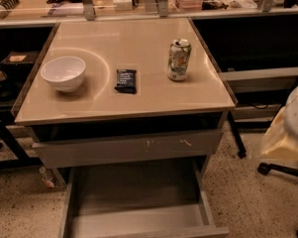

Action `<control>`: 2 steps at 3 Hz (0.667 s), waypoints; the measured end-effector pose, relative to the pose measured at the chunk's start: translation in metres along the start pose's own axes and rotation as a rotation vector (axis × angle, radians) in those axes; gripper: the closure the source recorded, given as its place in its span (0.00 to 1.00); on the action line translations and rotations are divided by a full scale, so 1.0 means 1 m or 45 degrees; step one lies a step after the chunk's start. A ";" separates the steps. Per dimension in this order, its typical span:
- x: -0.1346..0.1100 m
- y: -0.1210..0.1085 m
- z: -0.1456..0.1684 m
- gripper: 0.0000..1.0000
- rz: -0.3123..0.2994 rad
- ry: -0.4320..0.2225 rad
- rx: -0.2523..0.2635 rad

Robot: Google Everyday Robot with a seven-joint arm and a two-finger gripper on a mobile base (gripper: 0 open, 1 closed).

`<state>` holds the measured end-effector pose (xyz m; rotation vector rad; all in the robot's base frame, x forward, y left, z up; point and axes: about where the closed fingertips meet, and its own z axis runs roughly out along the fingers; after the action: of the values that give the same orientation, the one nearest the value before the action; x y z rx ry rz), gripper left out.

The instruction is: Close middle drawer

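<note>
Below the scratched upper front, the middle drawer (pixel 138 197) stands pulled far out toward the camera. It is a wide, shallow box of flat grey panels with a matte, bare grey floor, straight side walls and a plain front edge that runs off the bottom of the view. Above it, the upper drawer front (pixel 114 152) is a long grey slab with small pale scratch marks right of centre, and it sits slightly proud of the cabinet.

The cabinet top (pixel 138 103) is a smooth beige sheet, nearly square, glossy enough to catch a curved glare, with a thin darker rim. On its left side rests a round white bowl (pixel 63 72) with a smooth glazed look. Near the middle lies a small dark rectangular packet (pixel 125 80), flat and crinkly. To the right, an upright cylindrical drink can (pixel 178 59) stands, pale with greenish print and a silvery lid.

At the right edge of the view, well apart from the drawer, hangs the gripper (pixel 287 130), seen as a rounded white and cream-yellow mass; whether it is wide or narrow, I cannot tell. It holds nothing that shows. Beside it, a black chair leg (pixel 282 168) crosses the speckled, stone-like floor (pixel 247 197).
</note>
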<state>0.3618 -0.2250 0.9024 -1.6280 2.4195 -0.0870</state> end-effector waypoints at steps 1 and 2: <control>0.022 0.039 0.044 1.00 0.047 0.052 -0.116; 0.022 0.039 0.044 1.00 0.047 0.052 -0.116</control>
<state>0.3284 -0.2267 0.8497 -1.6335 2.5180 -0.0045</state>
